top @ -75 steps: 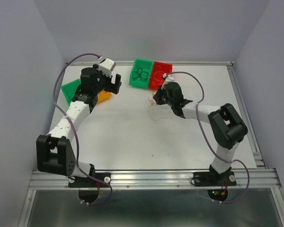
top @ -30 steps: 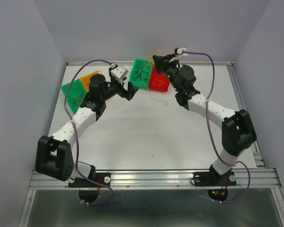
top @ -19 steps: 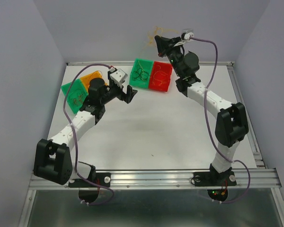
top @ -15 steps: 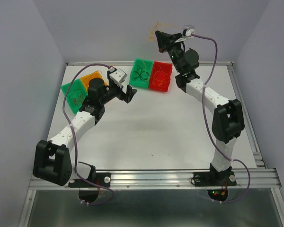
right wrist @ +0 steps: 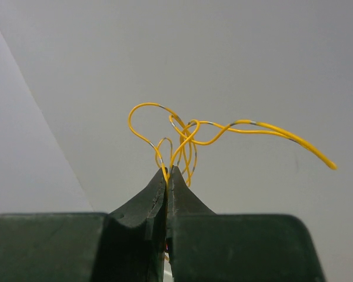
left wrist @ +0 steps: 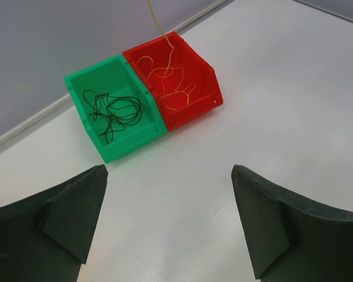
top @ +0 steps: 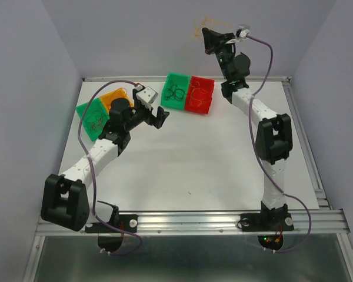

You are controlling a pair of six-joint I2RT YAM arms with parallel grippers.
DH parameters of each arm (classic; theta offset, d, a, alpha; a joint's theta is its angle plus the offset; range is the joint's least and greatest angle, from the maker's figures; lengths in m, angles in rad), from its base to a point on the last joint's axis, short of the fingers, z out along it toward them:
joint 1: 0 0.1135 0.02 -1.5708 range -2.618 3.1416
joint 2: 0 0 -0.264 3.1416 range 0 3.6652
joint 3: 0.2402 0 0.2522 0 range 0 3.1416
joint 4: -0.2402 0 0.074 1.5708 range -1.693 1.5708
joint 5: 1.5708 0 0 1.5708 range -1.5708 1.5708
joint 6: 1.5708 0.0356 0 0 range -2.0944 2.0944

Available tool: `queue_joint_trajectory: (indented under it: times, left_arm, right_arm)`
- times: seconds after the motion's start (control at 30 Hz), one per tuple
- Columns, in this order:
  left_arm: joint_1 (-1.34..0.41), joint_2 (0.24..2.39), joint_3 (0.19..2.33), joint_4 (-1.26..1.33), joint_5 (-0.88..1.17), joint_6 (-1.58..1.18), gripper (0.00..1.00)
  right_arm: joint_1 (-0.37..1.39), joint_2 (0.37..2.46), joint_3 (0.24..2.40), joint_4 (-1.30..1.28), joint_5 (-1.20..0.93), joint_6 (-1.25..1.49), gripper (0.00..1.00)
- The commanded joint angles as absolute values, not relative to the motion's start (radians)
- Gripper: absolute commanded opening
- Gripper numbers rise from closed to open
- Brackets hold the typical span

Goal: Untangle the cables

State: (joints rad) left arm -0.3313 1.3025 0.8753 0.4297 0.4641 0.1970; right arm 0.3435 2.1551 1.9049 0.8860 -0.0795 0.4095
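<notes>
My right gripper point(top: 205, 32) is raised high against the back wall, above the red bin point(top: 200, 96). It is shut on a thin orange cable point(right wrist: 223, 128) that curls in loops above the closed tips point(right wrist: 167, 170). In the top view the orange cable point(top: 197, 24) is a faint tangle. One orange strand point(left wrist: 157, 22) hangs down into the red bin point(left wrist: 205, 69), where more orange cable point(left wrist: 175, 88) lies. Black cables point(left wrist: 113, 110) sit coiled in the green bin point(left wrist: 81, 87). My left gripper point(left wrist: 167, 171) is open and empty over bare table, in front of both bins.
A second green bin point(top: 88, 115) holding a thin reddish cable point(top: 95, 123) and an orange bin point(top: 110, 96) stand at the back left, beside my left arm. The back wall rises just behind the bins. A metal rail point(top: 194, 220) runs along the near edge.
My right arm has swung up and rightward from the red bin, lifting the orange cable high against the back wall. The left arm has moved a little rightward.
</notes>
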Motion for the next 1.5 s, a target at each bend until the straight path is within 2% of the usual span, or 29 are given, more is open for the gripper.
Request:
queue_joint_trajectory:
  times: [0.0, 0.23, 0.67, 1.1, 1.3, 1.47]
  left_arm:
    - [-0.330, 1.288, 0.877, 0.480, 0.460, 0.212, 0.99]
    - [-0.330, 1.308, 0.888, 0.479, 0.465, 0.212, 0.99]
    - [-0.330, 1.321, 0.896, 0.471, 0.468, 0.212, 0.99]
    - [-0.330, 1.318, 0.893, 0.465, 0.472, 0.221, 0.99]
    - [-0.330, 1.335, 0.900, 0.456, 0.489, 0.224, 0.99]
    - [-0.333, 1.428, 0.974, 0.400, 0.515, 0.212, 0.99]
  right_arm:
    - [0.302, 2.137, 1.936, 1.011, -0.094, 0.457, 0.01]
    - [0.279, 2.149, 1.830, 1.115, -0.149, 0.480, 0.01]
    - [0.268, 2.158, 1.445, 1.425, -0.138, 0.529, 0.00]
    - [0.268, 2.088, 1.143, 1.503, -0.087, 0.489, 0.00]
    - [0.268, 2.123, 1.152, 1.500, -0.061, 0.448, 0.01]
    - [0.270, 2.144, 1.241, 1.333, -0.061, 0.439, 0.01]
